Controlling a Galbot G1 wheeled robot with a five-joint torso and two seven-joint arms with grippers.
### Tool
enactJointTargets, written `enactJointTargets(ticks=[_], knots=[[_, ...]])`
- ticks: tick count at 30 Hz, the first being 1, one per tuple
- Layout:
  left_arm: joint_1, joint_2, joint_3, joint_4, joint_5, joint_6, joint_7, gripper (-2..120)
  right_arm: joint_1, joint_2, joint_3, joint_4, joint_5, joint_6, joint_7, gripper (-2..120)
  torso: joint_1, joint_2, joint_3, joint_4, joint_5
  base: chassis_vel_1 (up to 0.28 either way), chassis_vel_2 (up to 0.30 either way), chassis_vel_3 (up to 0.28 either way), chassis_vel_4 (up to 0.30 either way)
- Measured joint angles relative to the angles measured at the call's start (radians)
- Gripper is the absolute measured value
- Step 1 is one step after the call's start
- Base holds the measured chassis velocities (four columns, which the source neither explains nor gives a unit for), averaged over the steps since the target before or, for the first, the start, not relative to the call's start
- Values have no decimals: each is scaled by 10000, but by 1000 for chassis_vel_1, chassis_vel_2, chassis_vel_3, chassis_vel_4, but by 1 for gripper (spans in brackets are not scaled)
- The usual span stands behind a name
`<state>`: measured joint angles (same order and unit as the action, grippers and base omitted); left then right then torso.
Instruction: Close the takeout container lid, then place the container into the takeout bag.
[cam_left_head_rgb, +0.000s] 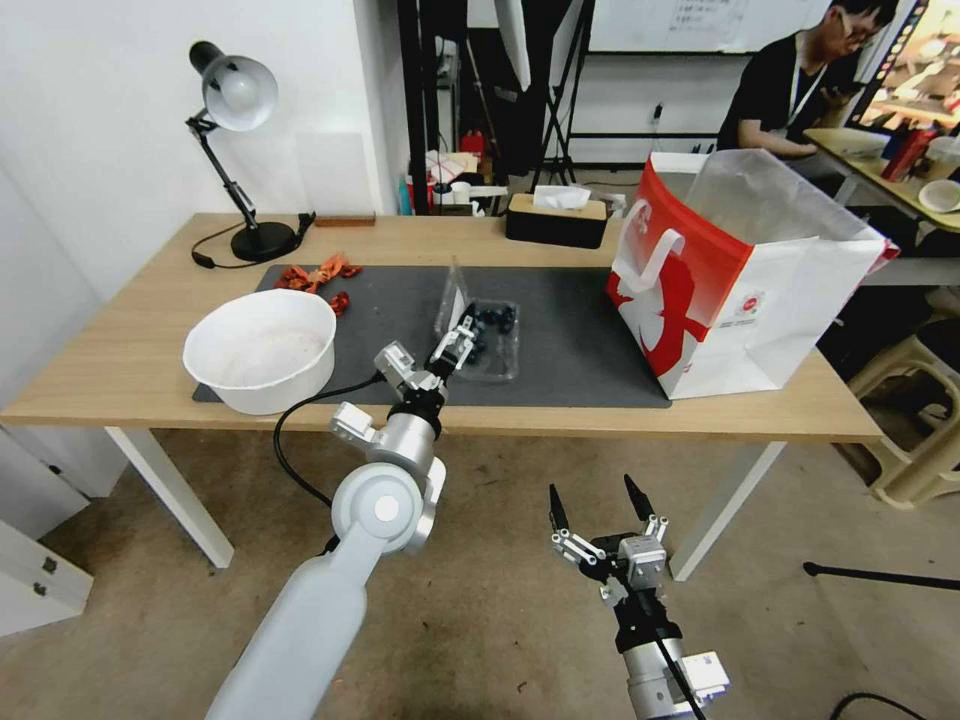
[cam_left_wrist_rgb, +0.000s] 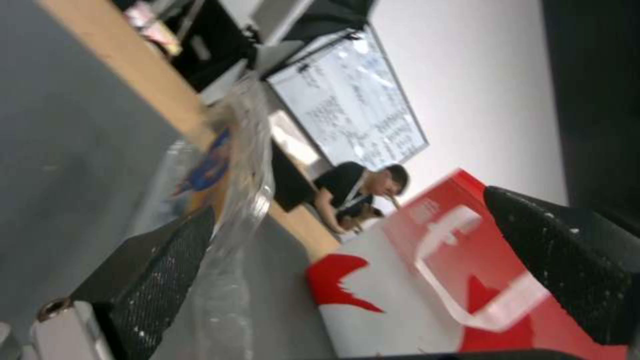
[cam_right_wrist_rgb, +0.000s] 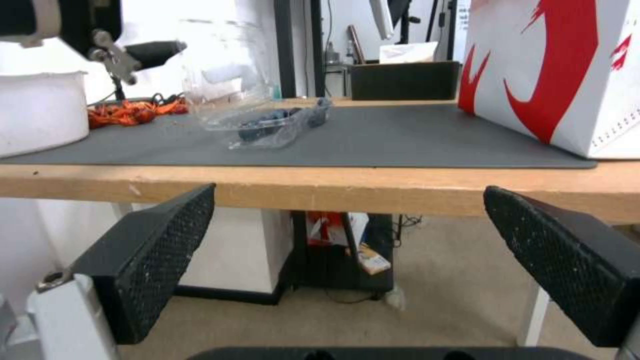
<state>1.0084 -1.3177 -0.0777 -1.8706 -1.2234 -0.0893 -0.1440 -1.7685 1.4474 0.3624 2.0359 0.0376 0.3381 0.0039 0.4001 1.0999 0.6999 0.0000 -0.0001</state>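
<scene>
The lid-closing step is judged to be in hand: the left gripper (cam_left_head_rgb: 462, 336) is being held at the small clear plastic clamshell takeout container (cam_left_head_rgb: 492, 340) of dark blueberries, its jaws spread apart, with one finger (cam_left_wrist_rgb: 157, 270) lying against the upright clear rectangular lid (cam_left_head_rgb: 452, 295), which is not yet shut. The container is seen resting near the middle of the dark grey mat (cam_left_head_rgb: 570, 350), well apart from the large boxy red-and-white paper takeout bag (cam_left_head_rgb: 735, 290) standing open at the mat's right end. The next move is judged to call for the lid to be tipped over onto the tray and pressed closed. The right gripper (cam_left_head_rgb: 598, 510) is being kept parked in front of the wooden table's near edge, jaws wide apart and empty. A big white round bowl (cam_left_head_rgb: 262, 350), a black desk lamp (cam_left_head_rgb: 235, 150) and a black tissue box (cam_left_head_rgb: 556, 218) are also being carried by the table.
</scene>
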Motion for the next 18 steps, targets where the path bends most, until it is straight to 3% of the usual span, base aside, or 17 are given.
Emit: enactJointTargets(ticks=[5,10,12,15,16,18], knots=[[-459,94,214,214,-326,441,493,100,-41,17,41,40,-17,2,-12,100,0,0,0,-1,1,0,0,0,0],[-1108,189,558,450,-1100,1312,317,100,-102,39,61,77,-54,6,-25,100,-1,0,1,0,1,0,0,0,0],[-1293,198,680,509,-1390,1619,23,100,-108,39,78,84,-55,6,-30,100,0,0,1,0,0,0,0,0,0],[-1903,162,1026,739,-2135,2464,-1214,100,-136,34,100,123,-55,6,-48,100,0,0,1,-1,0,0,0,0,0],[-1903,162,1026,739,-2135,2464,-1214,100,-136,34,100,123,-55,6,-48,100,0,0,1,-1,0,0,0,0,0],[-2268,122,1206,989,-2244,2878,-1901,100,-151,44,109,142,-54,6,-59,100,-1,0,1,-2,1,0,0,0,0]])
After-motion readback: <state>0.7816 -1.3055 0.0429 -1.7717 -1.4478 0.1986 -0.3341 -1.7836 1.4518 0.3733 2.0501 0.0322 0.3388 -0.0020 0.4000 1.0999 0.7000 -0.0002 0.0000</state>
